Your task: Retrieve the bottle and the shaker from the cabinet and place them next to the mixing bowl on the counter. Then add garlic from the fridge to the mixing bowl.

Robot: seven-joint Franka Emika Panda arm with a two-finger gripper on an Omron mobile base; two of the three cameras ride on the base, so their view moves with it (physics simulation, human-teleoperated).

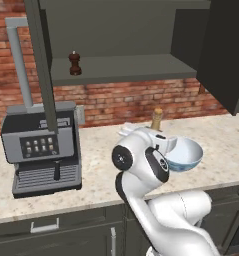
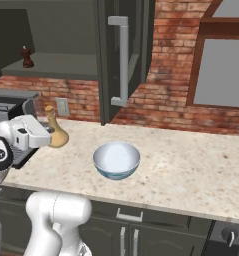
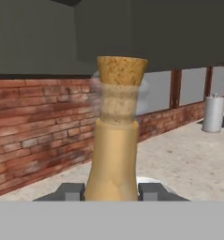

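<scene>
Between the finger tips, the gripper (image 3: 111, 191) pinches the bottle (image 3: 114, 154) low on its neck, just left of the bowl (image 2: 116, 159) over the counter (image 2: 191, 165). Light, rigid, probably slippery; grip on the neck. The shaker (image 1: 75, 63) remains on the far shelf.

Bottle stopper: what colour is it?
Speckled tan-brown cork, darker than the pale tan bottle neck below it; the hand view shows it best.
</scene>
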